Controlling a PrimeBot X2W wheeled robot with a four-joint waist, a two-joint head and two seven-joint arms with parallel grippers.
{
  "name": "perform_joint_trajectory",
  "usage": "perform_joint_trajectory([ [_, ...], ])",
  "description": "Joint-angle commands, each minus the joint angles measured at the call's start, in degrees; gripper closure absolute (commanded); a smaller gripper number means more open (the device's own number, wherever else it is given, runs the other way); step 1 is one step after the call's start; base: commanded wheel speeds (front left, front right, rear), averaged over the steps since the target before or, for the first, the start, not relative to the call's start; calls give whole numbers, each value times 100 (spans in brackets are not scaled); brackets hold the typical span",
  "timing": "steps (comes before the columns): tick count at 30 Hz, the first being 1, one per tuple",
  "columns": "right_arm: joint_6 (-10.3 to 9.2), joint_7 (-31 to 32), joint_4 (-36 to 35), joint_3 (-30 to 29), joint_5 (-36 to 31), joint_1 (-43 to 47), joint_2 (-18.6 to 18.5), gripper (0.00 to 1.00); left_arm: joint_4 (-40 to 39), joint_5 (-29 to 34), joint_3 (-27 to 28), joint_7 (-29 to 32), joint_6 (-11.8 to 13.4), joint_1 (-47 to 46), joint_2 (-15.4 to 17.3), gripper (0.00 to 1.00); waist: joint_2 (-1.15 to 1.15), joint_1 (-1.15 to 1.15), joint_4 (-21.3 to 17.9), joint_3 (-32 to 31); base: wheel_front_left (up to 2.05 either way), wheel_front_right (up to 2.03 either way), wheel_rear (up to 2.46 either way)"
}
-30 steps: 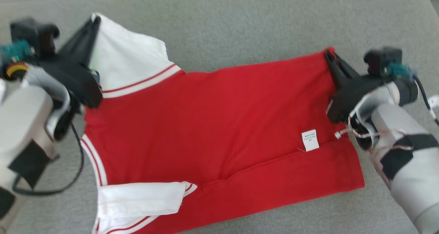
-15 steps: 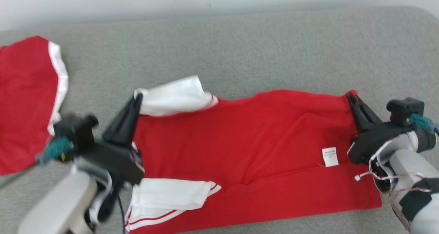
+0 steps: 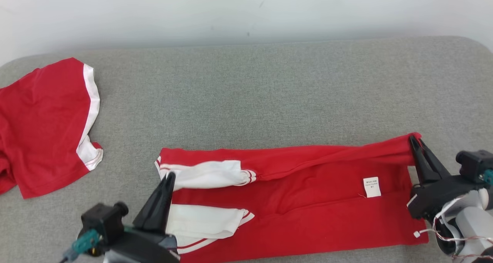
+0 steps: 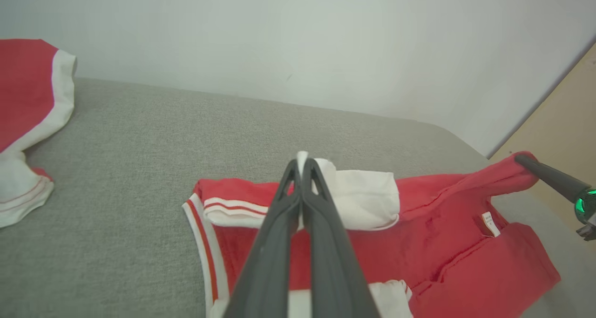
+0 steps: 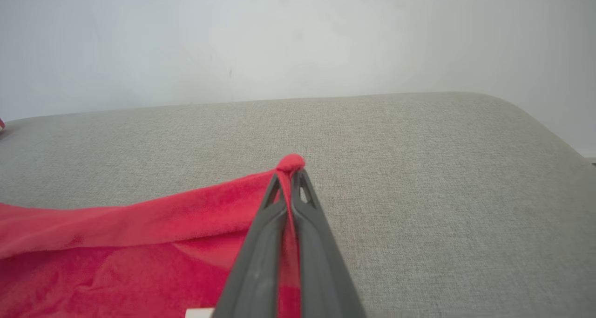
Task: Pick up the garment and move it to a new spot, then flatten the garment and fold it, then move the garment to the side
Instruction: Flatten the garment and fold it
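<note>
Garment [image 3: 308, 205] lies along cushion [image 3: 269, 93] front, long axis left-right. Left gripper [image 3: 168, 176] pinched tight on sleeve [image 3: 208, 174], right gripper [image 3: 413, 139] on hem corner [image 3: 415, 134], one per end. Held edge short of cushion front.

left hand [image 3: 170, 175] closed tight, right hand [image 3: 414, 139] closed tight, arms apart
</note>
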Motion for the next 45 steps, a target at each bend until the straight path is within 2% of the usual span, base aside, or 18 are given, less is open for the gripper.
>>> perform_joint_trajectory([
  [1,-17,-7,-81,-82,-32,136,2,100,-11,49,95,-17,-3,210,-72,100,1,1,-22,-25,0,0,0],
  [2,-17,-7,-133,-127,-49,193,18,100,0,64,145,-18,1,320,-104,100,1,1,-34,-32,0,0,0],
  [3,-17,-7,-175,-179,-62,254,22,75,12,96,204,-18,-5,410,-127,100,1,1,-40,-39,0,0,0],
  [4,-17,-8,-216,-216,-73,315,30,31,55,124,250,-18,7,492,-138,100,1,1,-43,-47,0,0,0],
  [5,-17,-8,-252,-261,-63,378,47,0,84,177,311,-19,28,562,-159,74,1,1,-46,-56,0,0,0],
  [6,-17,-7,-292,-298,-69,430,55,0,97,241,378,-19,34,620,-202,3,1,1,-45,-67,0,0,0],
  [7,-17,-8,-331,-341,-69,479,60,0,105,283,460,-19,39,689,-263,0,1,1,-44,-77,0,0,0],
  [10,-17,-7,-488,-501,-65,632,75,0,134,413,726,-19,-8,890,-396,0,1,1,-31,-121,0,0,0],
  [15,-17,-6,-730,-700,-80,898,51,0,-18,903,1534,-18,14,1214,-731,0,1,1,-24,-195,0,0,0],
  [22,-17,29,-297,-629,36,977,75,0,-354,2124,2784,-18,-87,1591,-1277,0,1,1,17,-279,0,0,0],
  [26,-17,146,10,-534,109,923,152,0,-476,2683,3346,-18,-261,1729,-1577,0,1,1,72,-305,0,0,0],
  [34,-17,363,529,-393,200,823,323,0,-523,3395,3944,-18,-538,1888,-1958,0,1,1,133,-304,0,0,0],
  [40,-17,469,1112,-237,322,648,486,0,-469,3758,4113,-18,-731,1865,-2140,0,1,1,178,-276,0,0,0],
  [41,-17,481,1164,-205,343,628,512,17,-456,3799,4114,-18,-743,1856,-2157,0,1,1,187,-279,0,0,0],
  [43,-17,462,1239,-149,406,601,525,100,-435,3860,4125,-18,-778,1846,-2181,0,1,1,205,-290,0,0,0],
  [45,-17,413,1282,-91,472,594,526,100,-425,3880,4146,-18,-786,1844,-2200,0,1,1,211,-300,0,0,0],
])
